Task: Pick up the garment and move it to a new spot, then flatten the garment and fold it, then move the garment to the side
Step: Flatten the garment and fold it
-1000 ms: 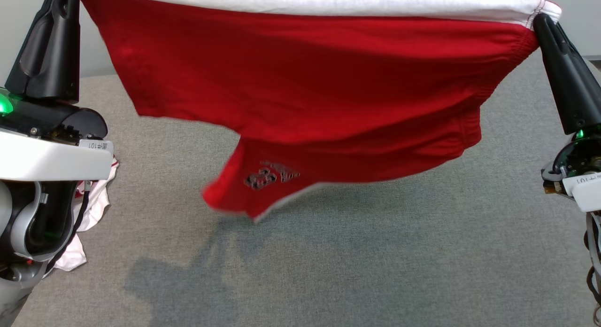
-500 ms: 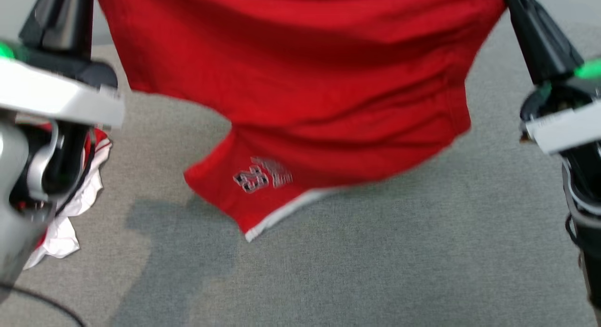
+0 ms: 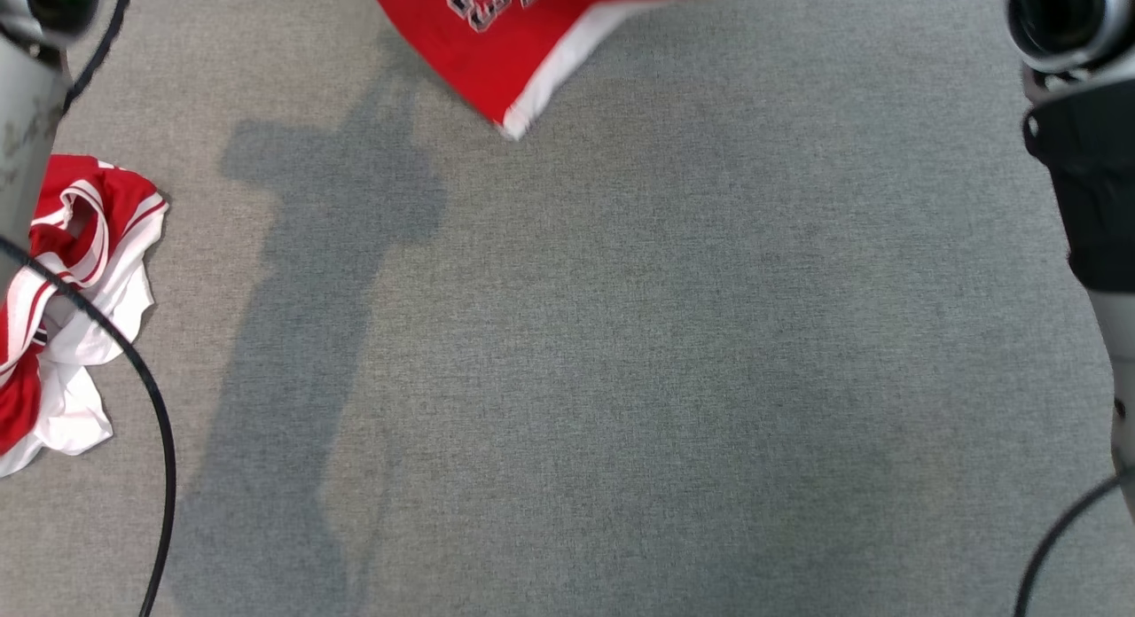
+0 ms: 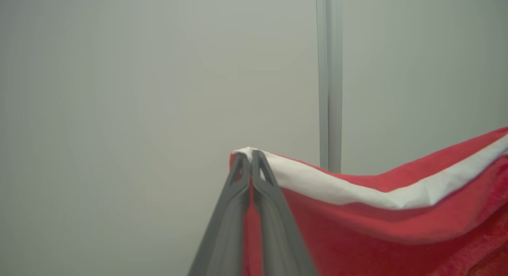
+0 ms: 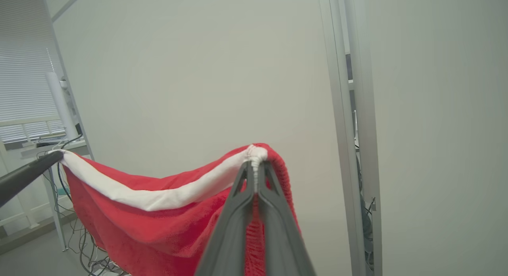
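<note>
The left claw [image 4: 251,160] and right claw [image 5: 256,165] were each clamped on a white-trimmed corner of the red shorts [image 3: 523,50], which hung above the table [image 3: 665,378] toward its far edge. Risk: thin corner pinches could slip under load — or the hanging leg could fold under on lowering.

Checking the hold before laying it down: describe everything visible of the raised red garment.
The red garment looks like soft knit, with a white band along its top edge and white hem trim. It hangs sagging between the left end effector and the right end effector, each shut on a top corner. Its lower corner, bearing a dark printed number, dangles over the grey surface; contact there cannot be told.
</note>
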Robot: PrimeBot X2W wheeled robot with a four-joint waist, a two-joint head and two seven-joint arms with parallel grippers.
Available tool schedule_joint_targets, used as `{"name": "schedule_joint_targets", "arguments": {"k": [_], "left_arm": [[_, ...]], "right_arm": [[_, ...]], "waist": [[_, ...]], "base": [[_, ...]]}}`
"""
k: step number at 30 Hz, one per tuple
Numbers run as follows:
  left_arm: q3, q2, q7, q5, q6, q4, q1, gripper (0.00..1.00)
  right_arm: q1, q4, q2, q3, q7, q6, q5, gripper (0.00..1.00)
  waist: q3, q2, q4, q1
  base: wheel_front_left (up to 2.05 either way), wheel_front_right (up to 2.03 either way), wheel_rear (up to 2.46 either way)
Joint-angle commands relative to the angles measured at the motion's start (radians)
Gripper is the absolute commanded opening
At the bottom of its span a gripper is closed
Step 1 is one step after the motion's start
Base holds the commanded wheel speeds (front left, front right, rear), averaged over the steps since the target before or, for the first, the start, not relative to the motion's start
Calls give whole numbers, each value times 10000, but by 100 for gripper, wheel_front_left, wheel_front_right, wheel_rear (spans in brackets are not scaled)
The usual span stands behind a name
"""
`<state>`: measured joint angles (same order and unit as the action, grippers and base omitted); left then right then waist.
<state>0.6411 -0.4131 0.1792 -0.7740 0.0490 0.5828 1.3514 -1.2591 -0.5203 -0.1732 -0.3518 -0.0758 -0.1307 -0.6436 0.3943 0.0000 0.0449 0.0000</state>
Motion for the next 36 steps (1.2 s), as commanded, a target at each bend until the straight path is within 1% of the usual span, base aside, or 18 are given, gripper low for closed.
{"name": "schedule_joint_targets", "arguments": {"k": [1, 4, 8, 9, 12, 15, 16, 19, 21, 23, 25, 26, 28, 30, 32, 33, 34, 36], "left_arm": [[0, 77, 92, 44, -82, 204, 230, 0], [148, 508, 362, 196, -439, 1378, 766, 0], [270, 1028, 588, 148, -974, 2574, 902, 0], [363, 1271, 677, 71, -1235, 2991, 639, 0], [451, 1591, 772, -48, -1501, 3471, -64, 0], [484, 1892, 814, -201, -1654, 3675, -1014, 0], [491, 1932, 830, -226, -1694, 3651, -1362, 0], [76, 1956, 842, -214, -1735, 3084, -2575, 0], [-240, 1895, 837, 19, -1701, 2505, -3499, 0], [-560, 1855, 833, 349, -1574, 1795, -4505, 0], [-845, 1747, 834, 725, -1391, 1024, -5520, 0], [-939, 1713, 835, 894, -1317, 643, -5999, 0], [-1159, 1567, 835, 1223, -1131, -153, -6921, 0], [-1275, 1401, 834, 1518, -946, -865, -7801, 0], [-1351, 1247, 835, 1665, -752, -1563, -8659, 0], [-1402, 1184, 837, 1675, -622, -1952, -9088, 0], [-1402, 1184, 837, 1675, -622, -1952, -9088, 0], [-1431, 973, 826, 1703, -377, -2658, -9833, 0]], "right_arm": [[-236, -207, 10, -74, -216, -1, 143, 0], [-1064, -1649, 283, -469, -1027, -1, 571, 0], [-1608, -3138, 525, -1155, -1415, -1, 794, 0], [-1549, -3569, 558, -1590, -1513, -1, 703, 0], [-983, -3922, 449, -2200, -1623, -1, 403, 0], [-219, -3820, 246, -2795, -1737, -1, -85, 0], [97, -3682, 169, -2951, -1780, -1, -300, 0], [1370, -3127, -146, -3466, -1859, -1, -906, 0], [2273, -2607, -459, -3810, -1907, -1, -1242, 0], [3213, -2052, -776, -3917, -1919, -1, -1568, 0], [4030, -1423, -1141, -3840, -1923, -1, -1287, 0], [4582, -1151, -1185, -3714, -1924, -1, -1292, 0], [5487, -661, -1344, -3348, -1910, -1, -897, 0], [6358, -362, -1368, -2715, -1909, 1, -721, 0], [7266, -14, -1136, -2142, -1910, -4, -701, 0], [7682, 140, -1081, -1954, -1910, -2, -607, 0], [7682, 140, -1081, -1954, -1910, -2, -607, 0], [8395, 376, -1107, -1632, -1911, 1, -420, 0]], "waist": [[26, 0, -31, 0], [70, 0, -42, 0], [238, 0, -12, 0], [330, 0, 22, 0], [391, 0, 84, 0], [411, 0, 126, 0], [415, 0, 120, 0], [290, 0, 103, 0], [137, 0, 105, 0], [-90, 0, 109, 0], [-323, 0, 63, 0], [-425, 0, 57, 0], [-713, 0, 4, 0], [-987, 0, -33, 0], [-1299, 0, -88, 0], [-1453, 0, -127, 0], [-1453, 0, -127, 0], [-1724, 0, -171, 0]], "base": [[0, 0, 0], [0, 0, 0], [0, 0, 0], [0, 0, 0], [0, 0, 0], [0, 0, 0], [0, 0, 0], [0, 0, 0], [0, 0, 0], [0, 0, 0], [0, 0, 0], [0, 0, 0], [0, 0, 0], [0, 0, 0], [0, 0, 0], [0, 0, 0], [0, 0, 0], [0, 0, 0]]}}
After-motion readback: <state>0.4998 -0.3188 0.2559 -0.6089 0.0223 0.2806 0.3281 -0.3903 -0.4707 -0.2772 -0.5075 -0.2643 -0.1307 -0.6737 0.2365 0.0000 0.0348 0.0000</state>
